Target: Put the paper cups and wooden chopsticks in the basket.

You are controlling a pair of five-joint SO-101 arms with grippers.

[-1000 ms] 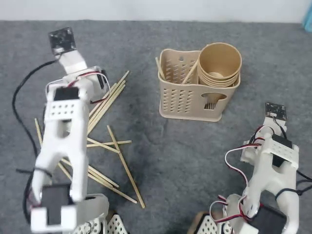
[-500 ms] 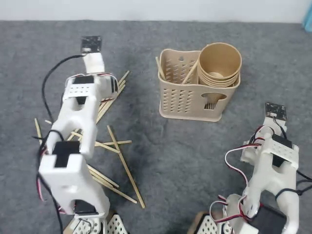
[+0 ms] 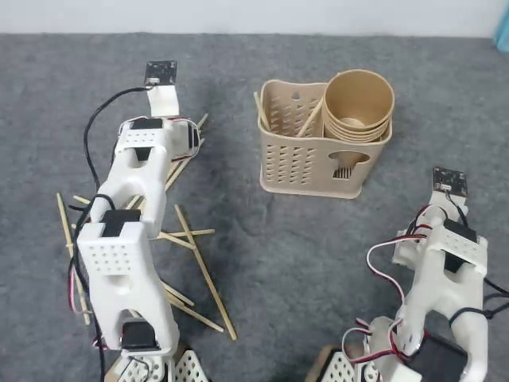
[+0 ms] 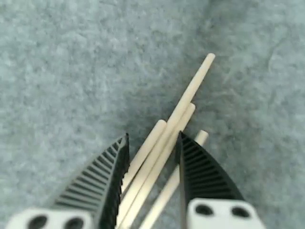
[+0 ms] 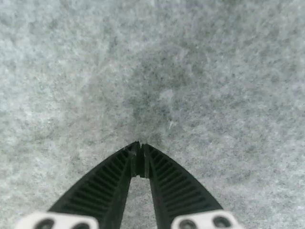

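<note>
wooden chopsticks: three inside left hand, partly spread, perhaps touching | right hand: pressed together, empty

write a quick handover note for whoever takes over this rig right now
Left gripper: open, low over the carpet, jaws either side of three loose chopsticks, not yet closed on them.
Right gripper: shut, empty, over bare carpet.
Done: paper cups stacked in one compartment of the basket; two sticks lean in the other.
Left: the scattered chopsticks on the carpet around the left arm.
</note>
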